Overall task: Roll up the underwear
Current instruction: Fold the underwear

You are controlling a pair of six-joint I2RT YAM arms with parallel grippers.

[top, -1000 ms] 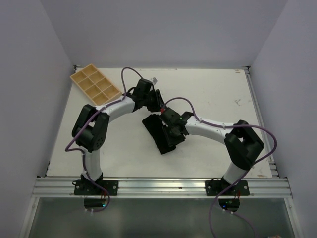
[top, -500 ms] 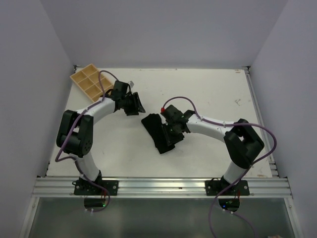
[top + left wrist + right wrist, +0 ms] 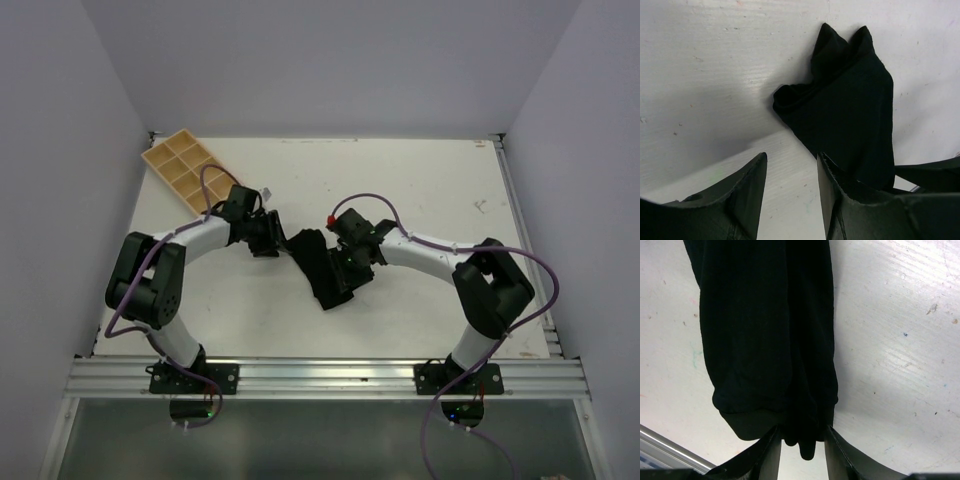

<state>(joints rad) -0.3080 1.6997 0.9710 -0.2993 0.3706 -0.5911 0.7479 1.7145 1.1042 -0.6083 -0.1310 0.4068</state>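
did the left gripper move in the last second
Yes. The left gripper has pulled back left and toward the table's near edge, ending closer sideways to the fixed tan tray, and now sits just left of the underwear.

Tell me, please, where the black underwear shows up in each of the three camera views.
Top external: the underwear lies near mid-picture, slightly below centre.
Left wrist: right of centre, mostly in the upper half.
Right wrist: left of centre, running from the top edge to the lower middle.
Shared landmark: the white tabletop under it.
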